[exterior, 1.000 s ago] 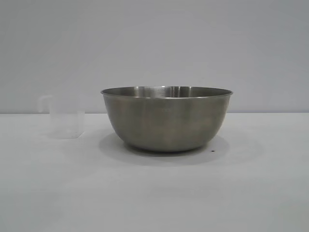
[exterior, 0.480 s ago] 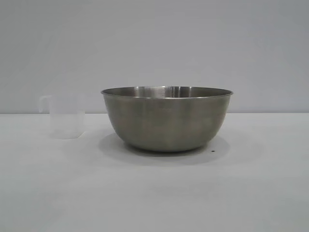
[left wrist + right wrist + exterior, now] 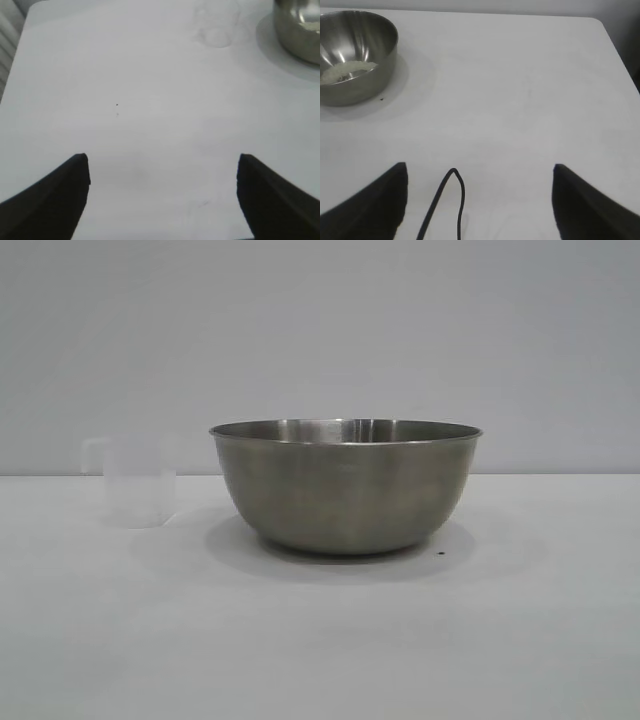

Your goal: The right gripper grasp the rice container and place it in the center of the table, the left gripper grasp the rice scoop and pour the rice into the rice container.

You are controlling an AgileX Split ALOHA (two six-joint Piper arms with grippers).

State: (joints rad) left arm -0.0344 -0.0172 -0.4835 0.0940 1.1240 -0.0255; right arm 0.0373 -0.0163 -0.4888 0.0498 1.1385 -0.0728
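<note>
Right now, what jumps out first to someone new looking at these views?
The big steel bowl dominates, standing in the middle of the white table with a thin layer of rice in its bottom. A small clear scoop stands upright apart from it, on the left arm's side. Both the left gripper and right gripper hang open over bare table, holding nothing.

big steel bowl [image 3: 345, 490] sitting upright mid-table [image 3: 320, 640], thin pale layer of rice [image 3: 346, 71] in its bottom, little clear scoop [image 3: 135, 482] upright just left of it, not touching, handle pointing away from bowl
</note>
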